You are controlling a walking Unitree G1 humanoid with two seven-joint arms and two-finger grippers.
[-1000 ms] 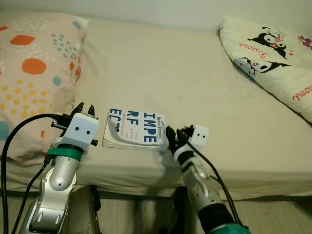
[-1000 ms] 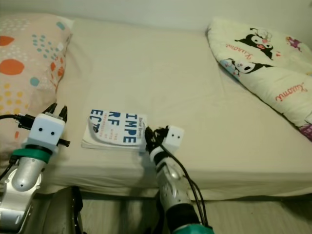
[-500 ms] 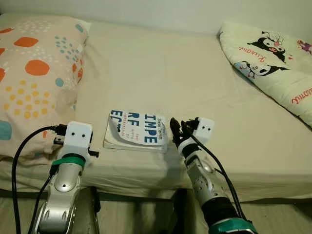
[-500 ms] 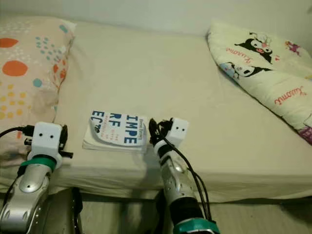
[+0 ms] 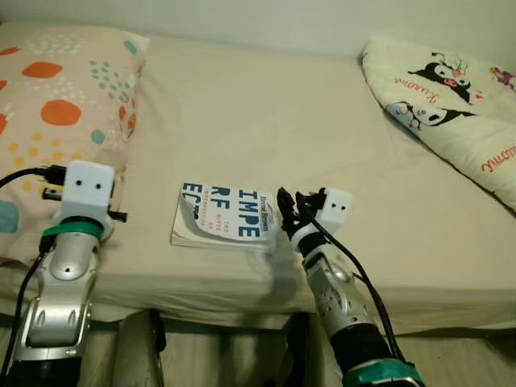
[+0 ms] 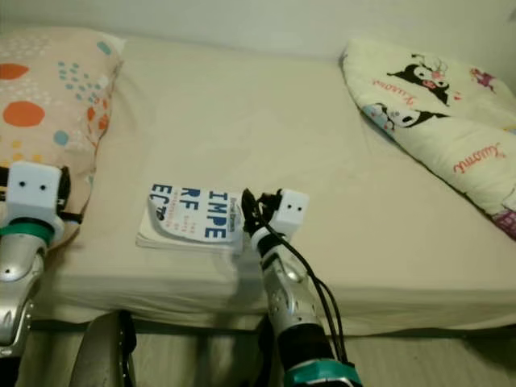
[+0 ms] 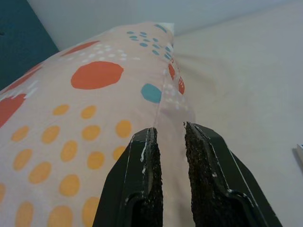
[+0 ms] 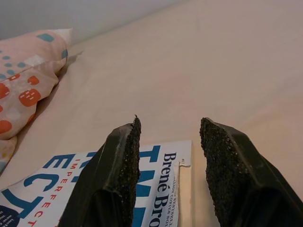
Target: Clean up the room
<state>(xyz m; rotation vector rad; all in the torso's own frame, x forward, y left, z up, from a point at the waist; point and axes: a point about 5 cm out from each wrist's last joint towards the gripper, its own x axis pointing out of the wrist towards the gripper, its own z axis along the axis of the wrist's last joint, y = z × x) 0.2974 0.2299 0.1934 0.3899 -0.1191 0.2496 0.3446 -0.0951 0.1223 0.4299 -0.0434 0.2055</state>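
Just ahead of the right hand [image 5: 288, 211], at the near edge of the bed [image 5: 266, 121], lay the book [image 5: 225, 215], a paperback with blue lettering and a curled cover corner. The right hand stood released, its two black fingers [image 8: 118, 170] spread apart, the book's spine edge lying just beyond and below the fingertips; nothing was between them, and whether they touched the cover could not be told.

The left hand [image 7: 169, 135] was off to the far side of the book, well apart from it, pointed toward the spotted pillow [image 5: 56, 121] (its fingers nearly together with a narrow gap, holding nothing). Whether it rested on the pillow could not be told.

Judged from how things lay, the tidying had barely begun: the book was not yet lifted and remained flat on the sheet, the printed blanket [image 5: 451, 97] lay bunched far beyond the right hand at the opposite end of the bed, and the pillow sat at the other end. The grasp of the book was still to come, with carrying it away and everything else left to do.
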